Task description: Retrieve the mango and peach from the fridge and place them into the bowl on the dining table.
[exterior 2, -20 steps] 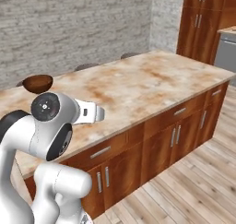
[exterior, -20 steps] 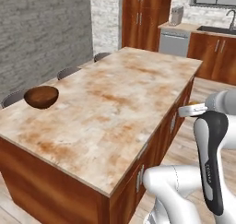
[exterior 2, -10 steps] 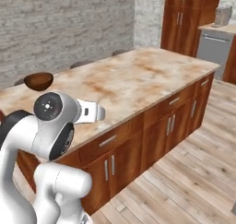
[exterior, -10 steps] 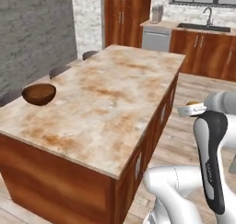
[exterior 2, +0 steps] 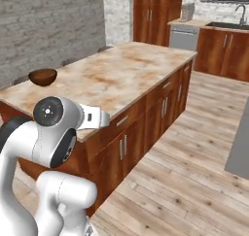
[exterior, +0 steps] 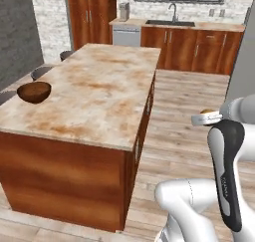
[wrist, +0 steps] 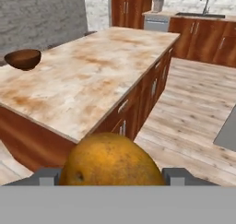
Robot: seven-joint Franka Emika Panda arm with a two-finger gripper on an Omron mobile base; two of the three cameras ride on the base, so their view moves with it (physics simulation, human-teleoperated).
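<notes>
In the left base view, the gripper (exterior: 206, 117) is seen at the right edge, held out over the wooden floor (exterior: 189, 116) beside the dining table (exterior: 94, 94); a small orange-yellow fruit (exterior: 206, 111) is just visible on top of it. The table lies to the left of the jaws, and the dark-brown bowl (exterior: 34, 91) is set far beyond them, on the table's far left edge, well apart from the fruit. Behind, a wall counter with a sink (exterior: 172, 23) and a dishwasher (exterior: 126, 35) is seen well ahead of the jaws. In the right base view, the white hand (exterior 2: 92, 118) is pointed toward the table's near long side, with the bowl (exterior 2: 42, 76) up and to the left of it on the marble top (exterior 2: 116, 75); the fingertips themselves cannot be made out here. A grey slab (exterior 2: 239, 147) is cut off at the right edge, and what it is cannot be told. In the hand view, a large orange-yellow fruit, likely the mango (wrist: 110, 161), is held between the two dark finger tips (wrist: 46, 177), one at each side of it, so the jaws are spread wide and closed against its flanks. The bowl (wrist: 22, 59) is seen up and far left of the jaws, the table edge directly ahead and left.
</notes>
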